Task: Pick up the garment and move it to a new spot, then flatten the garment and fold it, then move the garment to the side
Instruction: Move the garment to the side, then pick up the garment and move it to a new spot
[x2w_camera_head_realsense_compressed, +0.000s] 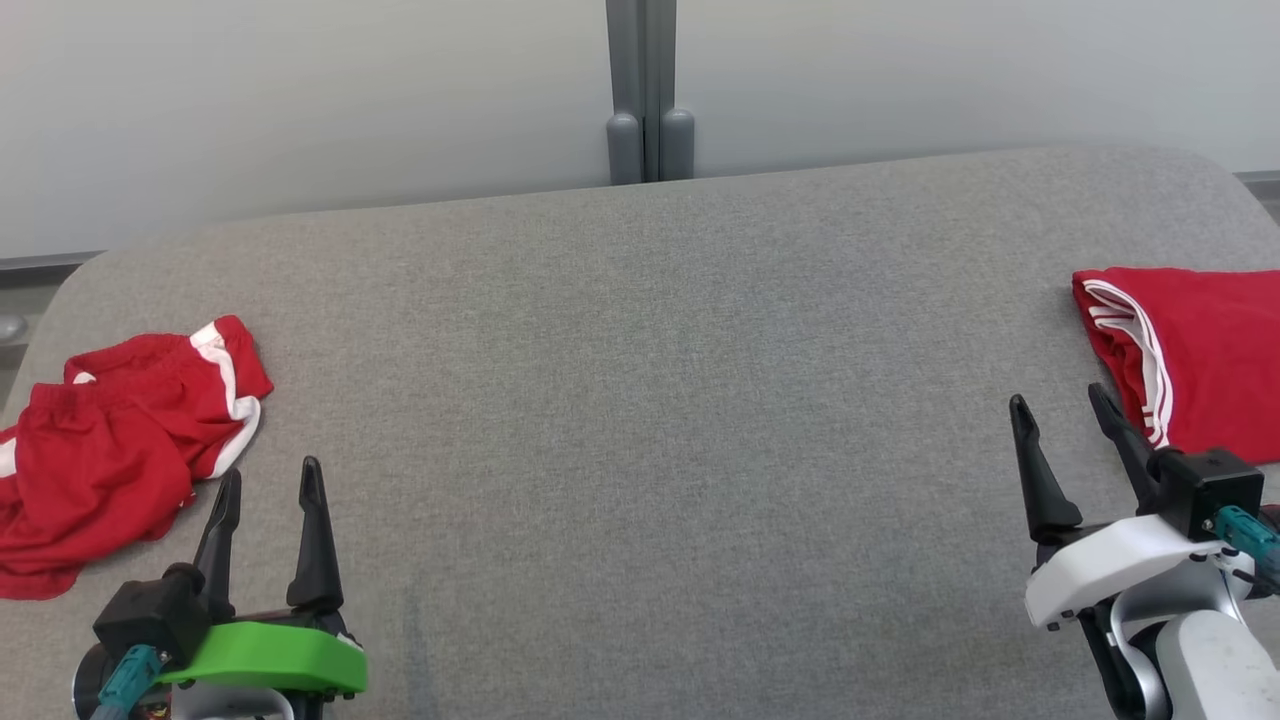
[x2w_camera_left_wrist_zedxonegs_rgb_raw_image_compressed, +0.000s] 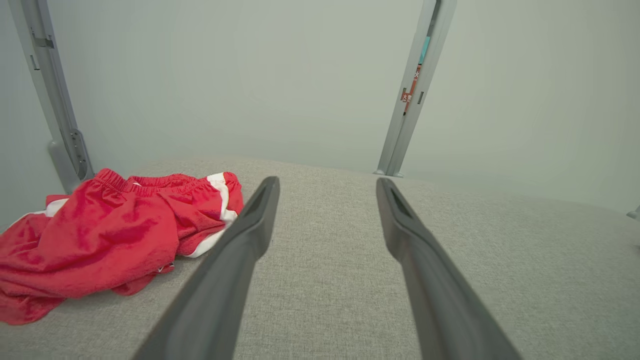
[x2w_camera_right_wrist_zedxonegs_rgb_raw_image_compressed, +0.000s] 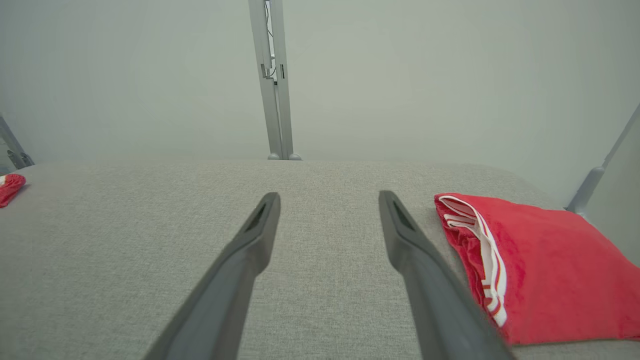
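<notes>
Nearest the robot, the left gripper (x2w_camera_head_realsense_compressed: 271, 470) hovers low over the worktop (x2w_camera_head_realsense_compressed: 640, 420) at the lower left, its jaws apart and holding nothing. The right gripper (x2w_camera_head_realsense_compressed: 1058, 395) sits at the lower right in the same way, jaws apart and empty. Just beyond the left gripper and to its left lie the shorts (x2w_camera_head_realsense_compressed: 110, 450), a crumpled red heap with white side stripes near the worktop's left edge, close to the jaws but not touching them. The left wrist view shows the gathered elastic waistband on the heap's far side, with loose folds bunched in front. Just beside the right gripper, at the right edge, a second pair (x2w_camera_head_realsense_compressed: 1200, 350) lies folded flat with its white-striped edges stacked. It looks finished, so the heap on the left is probably the garment in hand. The shorts look light, thin and limp, perhaps a slightly slick sports cloth: they should lift with little force but sag and trail folds. A pinch on one loose layer may slip or raise only part of the heap. The waistband seems the best hold, being thicker and firmer, ideally taken at its two ends so the cloth hangs open for flattening. Farther off, the worktop's grey middle gives room to lay it out, and beyond stand a grey post (x2w_camera_head_realsense_compressed: 648, 100) and a pale wall (x2w_camera_head_realsense_compressed: 300, 100)
</notes>
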